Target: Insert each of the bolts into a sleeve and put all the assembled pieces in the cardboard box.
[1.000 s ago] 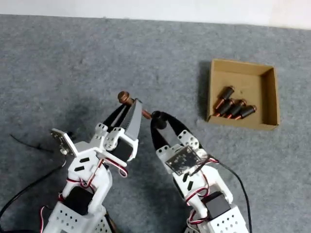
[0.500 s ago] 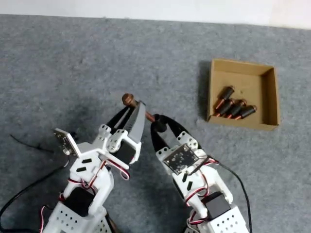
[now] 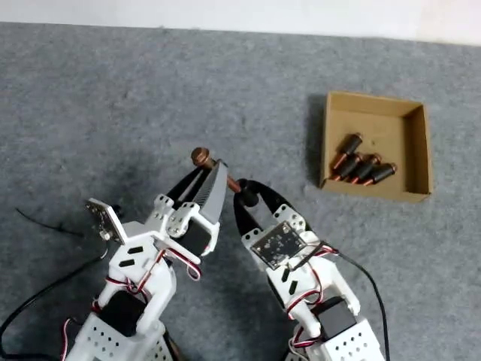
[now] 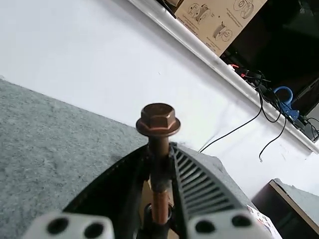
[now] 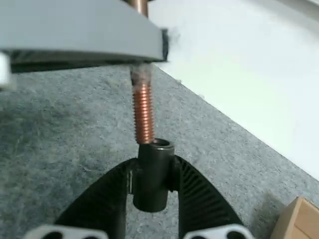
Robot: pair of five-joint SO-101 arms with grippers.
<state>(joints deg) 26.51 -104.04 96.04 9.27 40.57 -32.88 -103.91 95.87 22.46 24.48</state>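
Now, left gripper (image 3: 210,174) pinching bolt (image 4: 159,121) by shank, hex head clear of fingertips, well left of cardboard box (image 3: 379,124). Right gripper (image 5: 152,181) clamped on black sleeve (image 5: 151,172), slightly nearer box. Bolt tip at sleeve mouth, not yet inside. Four assembled pieces (image 3: 359,167) lying inside box.

you can't see the middle of the bolt (image 3: 201,158) from the high view, the left end effector (image 3: 210,174) covers its shank. in your right wrist view the bolt head is cut off by the edge and that end effector is just a blurry grey slab. the tip isn't in the sleeve (image 5: 152,174) yet.
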